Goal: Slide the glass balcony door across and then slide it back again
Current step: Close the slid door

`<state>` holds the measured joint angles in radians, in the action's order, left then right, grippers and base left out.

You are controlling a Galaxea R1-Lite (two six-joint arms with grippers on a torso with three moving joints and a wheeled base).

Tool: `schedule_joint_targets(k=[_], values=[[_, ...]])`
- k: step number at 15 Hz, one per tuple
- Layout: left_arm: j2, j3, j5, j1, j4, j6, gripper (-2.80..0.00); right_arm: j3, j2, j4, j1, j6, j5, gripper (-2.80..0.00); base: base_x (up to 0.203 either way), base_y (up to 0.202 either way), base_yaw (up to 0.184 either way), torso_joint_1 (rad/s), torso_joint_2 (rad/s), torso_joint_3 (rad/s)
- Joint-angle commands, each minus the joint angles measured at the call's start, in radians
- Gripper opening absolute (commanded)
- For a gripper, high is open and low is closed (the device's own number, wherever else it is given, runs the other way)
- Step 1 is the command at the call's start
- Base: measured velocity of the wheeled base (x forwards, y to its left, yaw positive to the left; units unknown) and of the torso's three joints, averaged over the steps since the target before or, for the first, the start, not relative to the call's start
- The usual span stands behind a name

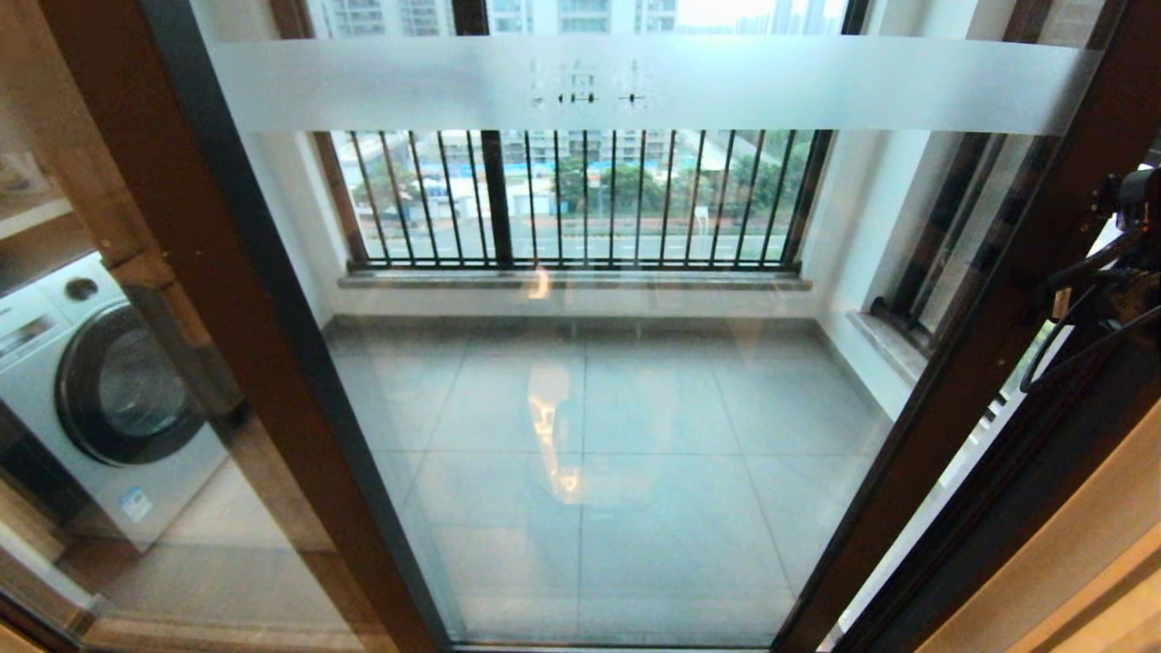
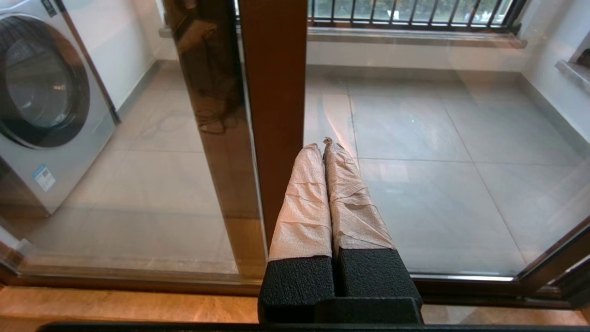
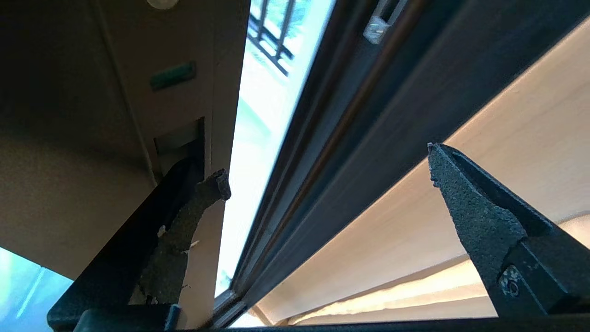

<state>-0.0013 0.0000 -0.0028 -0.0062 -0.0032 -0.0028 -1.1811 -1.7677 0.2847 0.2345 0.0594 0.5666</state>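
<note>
The glass balcony door (image 1: 599, 408) fills the head view, a clear pane with a frosted band (image 1: 381, 86) across its top and dark brown stiles on both sides. My right arm (image 1: 1120, 254) reaches its right stile (image 1: 989, 363). In the right wrist view my right gripper (image 3: 327, 163) is open. One of its fingers (image 3: 152, 230) sits in the recessed handle slot (image 3: 179, 138) of the stile. A narrow bright gap (image 3: 258, 115) shows between that stile and the dark fixed frame (image 3: 392, 101). My left gripper (image 2: 322, 147) is shut on nothing, its taped fingers (image 2: 304, 203) pointing at a brown stile (image 2: 274, 92).
A white washing machine (image 1: 100, 381) stands on the balcony at the left, behind the neighbouring brown-framed pane (image 2: 138, 161). Grey floor tiles (image 2: 438, 138) and a black window railing (image 1: 580, 199) show through the glass. A pale wooden sill (image 2: 115, 304) runs below the track.
</note>
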Motion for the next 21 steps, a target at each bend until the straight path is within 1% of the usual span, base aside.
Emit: schedule_joint_targets(k=[1, 5, 13, 15, 18, 21], values=[[0.001, 0.002, 0.000, 0.000, 0.000, 0.000, -2.80, -0.002, -0.014, -0.005, 0.010, 0.002, -0.002, 0.00, 0.000, 0.000, 0.000, 0.000, 0.00, 0.000], [0.001, 0.002, 0.000, 0.000, 0.000, 0.000, -2.80, -0.027, -0.027, -0.005, 0.052, 0.005, -0.019, 0.00, 0.000, 0.000, 0.000, 0.000, 0.00, 0.000], [0.001, 0.002, 0.000, 0.000, 0.000, 0.000, -2.80, -0.031, -0.019, 0.007, 0.085, 0.016, -0.034, 0.00, 0.000, 0.000, 0.000, 0.000, 0.00, 0.000], [0.001, 0.002, 0.000, 0.000, 0.000, 0.000, -2.80, -0.025, 0.012, 0.005, 0.085, 0.016, -0.060, 0.00, 0.000, 0.000, 0.000, 0.000, 0.00, 0.000], [0.001, 0.002, 0.000, 0.000, -0.001, 0.000, -2.80, 0.017, 0.083, 0.002, 0.081, 0.023, -0.072, 0.00, 0.000, 0.000, 0.000, 0.000, 0.00, 0.000], [0.001, 0.002, 0.000, 0.000, -0.001, 0.000, -2.80, 0.092, 0.181, 0.001, 0.085, 0.031, -0.144, 0.00, 0.000, 0.000, 0.000, 0.000, 0.00, 0.000]])
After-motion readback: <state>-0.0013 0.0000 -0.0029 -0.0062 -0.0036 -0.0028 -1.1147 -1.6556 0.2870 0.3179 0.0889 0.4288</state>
